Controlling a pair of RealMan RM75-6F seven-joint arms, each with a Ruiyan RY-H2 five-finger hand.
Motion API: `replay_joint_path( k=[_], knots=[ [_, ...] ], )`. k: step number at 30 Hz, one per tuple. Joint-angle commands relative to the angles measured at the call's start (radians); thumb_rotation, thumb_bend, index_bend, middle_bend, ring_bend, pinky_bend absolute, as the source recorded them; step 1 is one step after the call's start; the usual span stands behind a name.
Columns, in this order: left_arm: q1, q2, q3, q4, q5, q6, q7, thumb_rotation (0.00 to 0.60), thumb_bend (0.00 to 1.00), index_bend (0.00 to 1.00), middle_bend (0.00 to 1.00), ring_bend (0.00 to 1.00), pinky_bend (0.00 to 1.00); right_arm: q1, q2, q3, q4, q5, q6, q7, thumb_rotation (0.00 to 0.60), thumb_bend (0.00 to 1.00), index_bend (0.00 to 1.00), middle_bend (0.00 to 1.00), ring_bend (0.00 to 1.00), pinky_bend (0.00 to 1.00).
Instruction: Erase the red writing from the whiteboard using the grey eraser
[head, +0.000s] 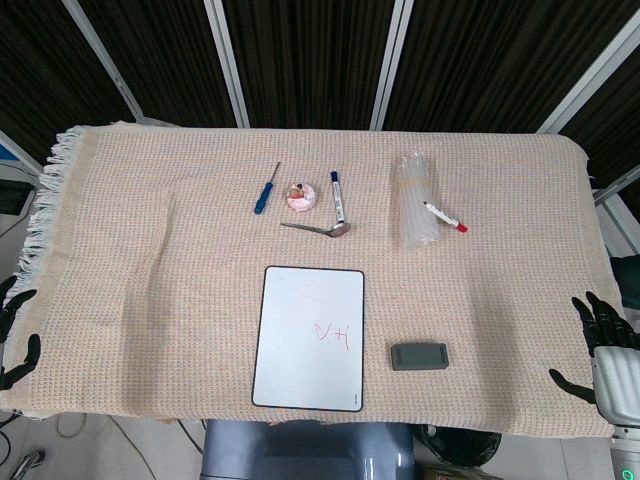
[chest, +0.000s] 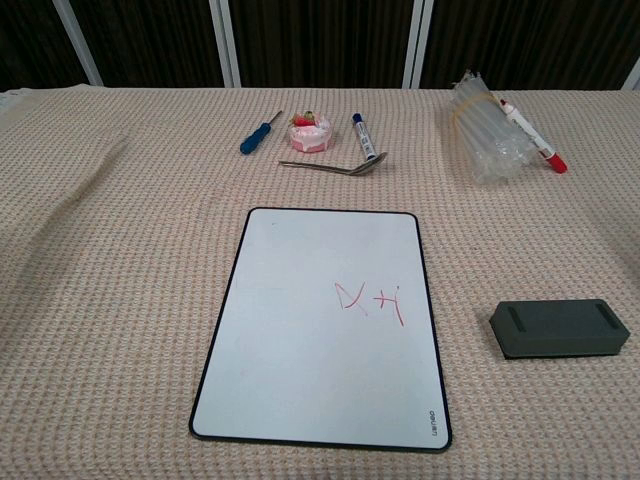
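Observation:
A white whiteboard with a black rim lies near the table's front edge, with red writing on its right half. The grey eraser lies flat on the cloth just right of the board, untouched. My left hand is at the far left edge of the head view, off the table's side, fingers spread and empty. My right hand is at the far right edge, also spread and empty. Neither hand shows in the chest view.
Behind the board lie a metal spoon, a blue marker, a pink-and-white cake and a blue screwdriver. At back right, a clear plastic bundle lies with a red marker on it. A beige woven cloth covers the table.

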Motion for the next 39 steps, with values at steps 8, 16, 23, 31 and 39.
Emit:
replay_joint_path(
  k=[8, 16, 23, 31, 39],
  knots=[
    [0.002, 0.003, -0.001, -0.002, -0.003, 0.001, -0.002, 0.6, 0.49, 0.16, 0.01, 0.0, 0.04, -0.001, 0.001, 0.0, -0.001, -0.001, 0.002, 0.002, 0.6, 0.04, 0.0, 0.02, 0.06, 0.16],
    [0.002, 0.001, 0.0, -0.001, -0.001, 0.001, 0.0, 0.6, 0.49, 0.16, 0.01, 0.0, 0.04, -0.001, 0.003, 0.0, -0.001, -0.001, 0.003, 0.005, 0.6, 0.04, 0.0, 0.02, 0.06, 0.16],
    [0.002, 0.0, 0.0, -0.001, 0.0, 0.001, 0.002, 0.6, 0.49, 0.16, 0.01, 0.0, 0.04, 0.0, 0.011, -0.01, -0.008, -0.008, -0.01, 0.023, 0.6, 0.04, 0.0, 0.02, 0.06, 0.16],
    [0.003, -0.002, -0.002, -0.006, -0.003, 0.004, -0.001, 0.6, 0.49, 0.16, 0.01, 0.0, 0.04, 0.013, 0.065, -0.055, -0.053, -0.041, -0.08, 0.091, 0.6, 0.04, 0.0, 0.06, 0.06, 0.16],
    [0.001, -0.005, -0.002, -0.005, -0.006, -0.001, 0.004, 0.6, 0.49, 0.16, 0.01, 0.0, 0.04, 0.114, 0.146, -0.087, -0.097, -0.072, -0.277, 0.141, 0.6, 0.04, 0.0, 0.12, 0.12, 0.17]
  ],
)
